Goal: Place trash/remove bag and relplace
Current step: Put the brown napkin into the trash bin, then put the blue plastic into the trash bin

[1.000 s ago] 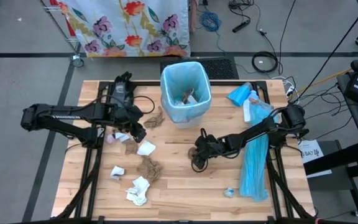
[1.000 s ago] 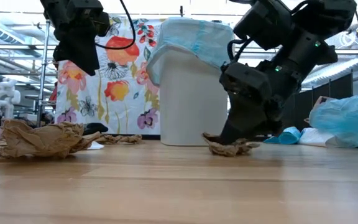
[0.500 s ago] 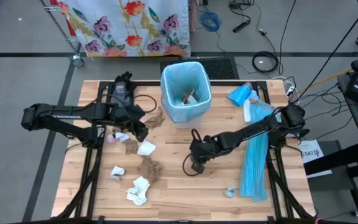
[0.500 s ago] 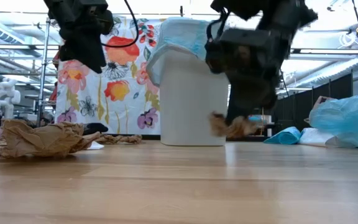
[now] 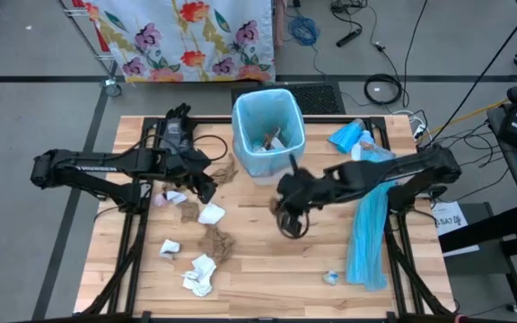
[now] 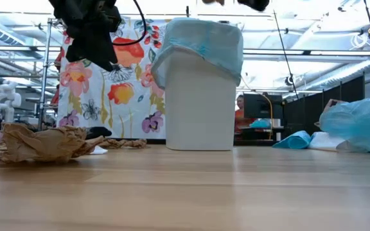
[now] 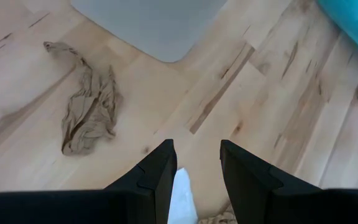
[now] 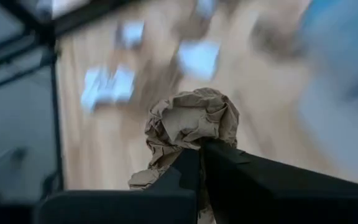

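Observation:
My right gripper hangs high over the table's middle, near the white bin with its light-blue bag, shut on a brown paper wad. In the low view the wad and those fingers are above the picture's top. My left gripper hovers open left of the bin, above a white tissue. A flattened brown wad lies on the wood just beyond it. More trash lies on the table's left half: a white wad, a brown wad and white wads. My right gripper pinches the brown paper wad by its lower crumpled edge between its two shut fingers. The bulk of the wad stands out past the fingertips. It is lifted clear of the table.
A long light-blue plastic strip lies along the table's right side, with blue and white items at its far end. A small pale scrap sits near the front edge. A big brown wad shows at the low view's left.
My right gripper has taken the brown wad off the table in front of the bin and risen with it, up out of the low view. The wad now hangs clear of the wood. My left gripper has shifted slightly to the right.

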Tool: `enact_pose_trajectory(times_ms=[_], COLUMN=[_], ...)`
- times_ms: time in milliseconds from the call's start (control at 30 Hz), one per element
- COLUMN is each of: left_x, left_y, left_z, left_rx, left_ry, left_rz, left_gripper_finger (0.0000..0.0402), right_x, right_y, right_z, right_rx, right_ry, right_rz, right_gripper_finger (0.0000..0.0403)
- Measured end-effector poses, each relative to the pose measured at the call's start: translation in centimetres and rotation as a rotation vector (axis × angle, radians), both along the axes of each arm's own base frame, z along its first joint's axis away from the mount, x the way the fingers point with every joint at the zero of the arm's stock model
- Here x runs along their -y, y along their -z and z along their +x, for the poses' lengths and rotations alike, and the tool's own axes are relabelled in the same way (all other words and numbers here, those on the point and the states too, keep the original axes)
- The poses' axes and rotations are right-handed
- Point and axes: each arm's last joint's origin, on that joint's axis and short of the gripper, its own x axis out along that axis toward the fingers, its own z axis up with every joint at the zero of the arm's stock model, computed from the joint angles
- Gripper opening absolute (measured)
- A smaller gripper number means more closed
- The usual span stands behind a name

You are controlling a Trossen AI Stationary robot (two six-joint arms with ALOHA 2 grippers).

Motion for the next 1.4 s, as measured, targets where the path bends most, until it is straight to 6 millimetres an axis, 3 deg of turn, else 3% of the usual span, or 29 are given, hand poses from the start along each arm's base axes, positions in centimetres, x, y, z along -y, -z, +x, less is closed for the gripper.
enact_pose_trajectory(times_ms=[133,300,533,733,1100,1267,1400], left_x=[0.0,0.0,0.0,0.0,0.0,0.0,-0.1], left_y=[-0.1,-0.1,-0.1,-0.1,-0.1,-0.1,0.0], left_z=[0.1,0.1,0.1,0.1,0.1,0.1,0.0], left_rx=[0.018,0.017,0.015,0.015,0.014,0.012,0.001], left_ry=[0.001,0.001,0.001,0.001,0.002,0.001,-0.008], left_rz=[0.002,0.002,0.002,0.002,0.01,0.012,0.021], left_gripper_finger=[0.013,0.013,0.013,0.013,0.013,0.013,0.013], right_x=[1.7,5.2,11.5,15.0,16.7,16.2,14.8], right_y=[-2.5,-3.7,-3.2,-2.8,-2.6,-3.4,-4.3], right_z=[0.1,1.6,2.8,2.4,1.6,0.0,-2.3], right_rx=[0.108,0.231,0.255,0.226,0.174,0.131,0.1], right_ry=[0.077,0.157,0.335,0.449,0.472,0.453,0.455], right_rz=[-0.173,-0.293,-0.304,-0.294,-0.324,-0.337,-0.215], right_gripper_finger=[0.0,0.0,0.0004,0.0045,0.0165,0.0189,0.0191])
